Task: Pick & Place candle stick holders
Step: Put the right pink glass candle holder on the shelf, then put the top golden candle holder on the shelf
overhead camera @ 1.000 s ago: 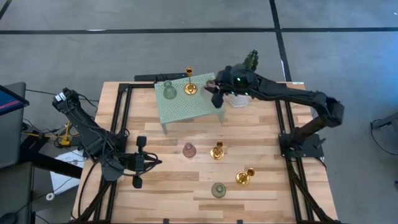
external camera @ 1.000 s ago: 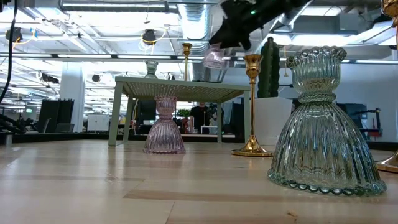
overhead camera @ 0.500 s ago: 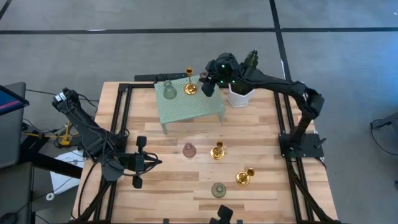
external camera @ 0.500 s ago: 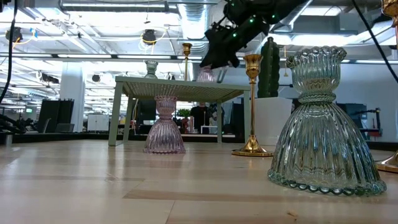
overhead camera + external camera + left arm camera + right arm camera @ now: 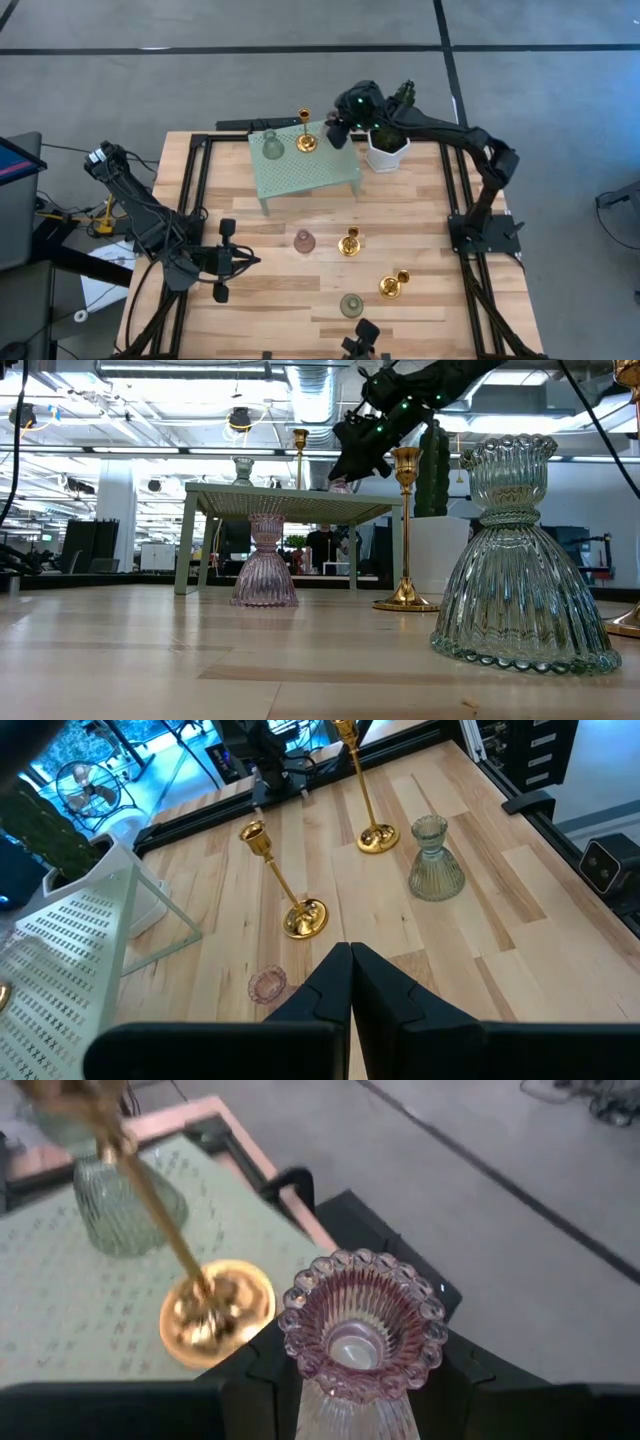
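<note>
Pink candle stick holder (image 5: 362,1342) sits grasped in the right gripper (image 5: 337,133) jaws, upper centre of the high view, over the far right corner of the green perforated stand (image 5: 305,165). On that stand: a gold holder (image 5: 305,141) and a grey-green holder (image 5: 272,146). Lower on the bench (image 5: 260,300): second pink holder (image 5: 305,241), two gold holders (image 5: 349,243) (image 5: 391,286), grey-green holder (image 5: 351,305). Left gripper (image 5: 350,982) waits at lower left, jaws clenched, empty.
</note>
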